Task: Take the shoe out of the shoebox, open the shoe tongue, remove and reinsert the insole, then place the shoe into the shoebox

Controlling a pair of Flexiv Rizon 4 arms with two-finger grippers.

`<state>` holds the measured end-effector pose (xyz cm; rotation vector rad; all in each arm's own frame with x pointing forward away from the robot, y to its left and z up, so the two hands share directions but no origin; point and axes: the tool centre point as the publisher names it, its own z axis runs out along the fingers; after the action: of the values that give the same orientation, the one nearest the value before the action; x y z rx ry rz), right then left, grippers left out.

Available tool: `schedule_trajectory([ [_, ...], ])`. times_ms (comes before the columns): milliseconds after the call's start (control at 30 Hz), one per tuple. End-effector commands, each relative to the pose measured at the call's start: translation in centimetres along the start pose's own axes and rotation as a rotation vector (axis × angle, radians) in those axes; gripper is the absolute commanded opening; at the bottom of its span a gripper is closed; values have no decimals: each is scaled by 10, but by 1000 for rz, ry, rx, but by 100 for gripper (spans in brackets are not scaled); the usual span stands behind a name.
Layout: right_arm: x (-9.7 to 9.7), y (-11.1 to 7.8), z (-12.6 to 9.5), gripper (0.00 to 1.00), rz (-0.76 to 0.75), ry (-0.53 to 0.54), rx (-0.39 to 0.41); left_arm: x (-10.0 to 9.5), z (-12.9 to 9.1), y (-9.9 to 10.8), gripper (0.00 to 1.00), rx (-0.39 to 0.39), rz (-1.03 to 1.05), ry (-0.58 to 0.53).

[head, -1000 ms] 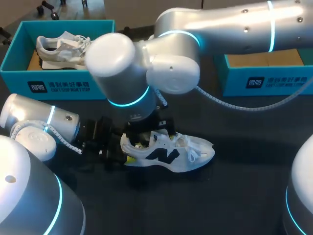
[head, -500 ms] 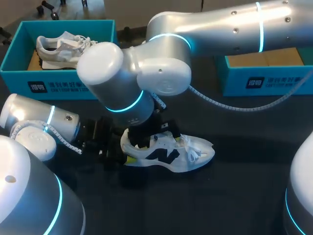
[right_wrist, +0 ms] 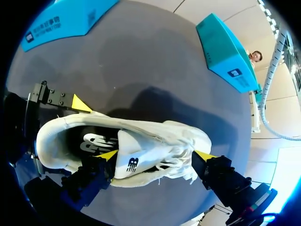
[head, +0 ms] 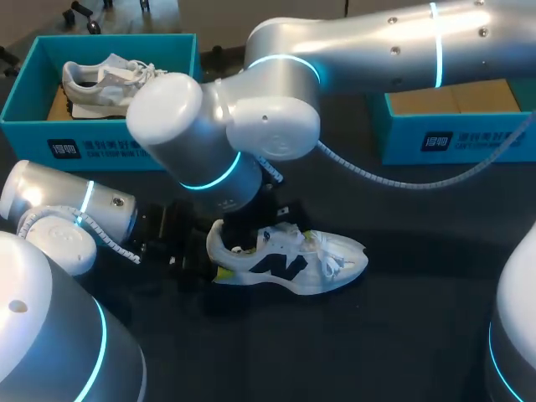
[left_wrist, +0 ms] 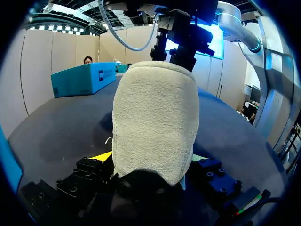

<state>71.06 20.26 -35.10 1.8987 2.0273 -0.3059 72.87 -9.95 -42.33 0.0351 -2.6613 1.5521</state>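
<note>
1. Edges first: a teal cardboard shoebox [head: 100, 146] sits at the far left corner with a pale grey shoe [head: 105, 84] lying inside. A second teal shoebox [head: 452, 134] sits at the far right, its brown floor showing.
2. The dark tabletop [head: 402, 318] runs wide to the right of the toe and on toward the near edge.
3. The white lace-up sneaker with a dark side logo [head: 289, 261] stands on its sole mid-table, outside both boxes, toe pointing right, heel pointing left.
4. The left arm [head: 67, 209] comes in low, lying almost flat along the table. The left gripper [left_wrist: 149, 160] clamps the sneaker's fuzzy heel [left_wrist: 155, 117], one finger on each side.
5. The right arm [head: 368, 42] sweeps in from the far right, past the middle, its wrist bent down over the sneaker.
6. The right gripper [right_wrist: 156, 155] is spread wide and grips nothing. One yellow fingertip [right_wrist: 108, 154] sits in the shoe's mouth against the tongue [right_wrist: 131, 150], the other beside the laces [right_wrist: 174, 150] toward the toe.
</note>
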Motion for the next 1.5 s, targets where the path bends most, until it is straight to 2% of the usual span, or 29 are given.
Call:
schedule_trajectory([
  [33,-8,-7,-1,100,815,10,-8,-3,0,1,0,-5,-1,1],
  [367,-28,-7,-11,100,847,6,-23,-3,0,1,0,-5,-1,1],
  [400,-30,-7,-12,94,848,5,-23,-3,0,1,0,-5,-1,1],
  [433,-32,-6,-13,81,852,3,-26,-3,0,1,0,-5,-1,1],
  [467,-33,-6,-14,62,854,2,-27,-3,0,1,0,-5,-1,1],
  [633,-37,-4,-15,41,864,14,-39,-3,0,1,0,-5,-1,1],
  [833,-41,-2,-18,24,863,21,-46,-3,0,1,0,-5,-1,1],
  [967,-43,-5,-19,0,867,28,-52,-3,0,1,0,-5,-1,1],
  [1200,-49,-12,-20,0,874,43,-58,-3,0,1,0,-5,-1,1],
  [1500,-68,-24,-16,0,897,47,-70,-3,0,1,0,-5,-1,1],
])
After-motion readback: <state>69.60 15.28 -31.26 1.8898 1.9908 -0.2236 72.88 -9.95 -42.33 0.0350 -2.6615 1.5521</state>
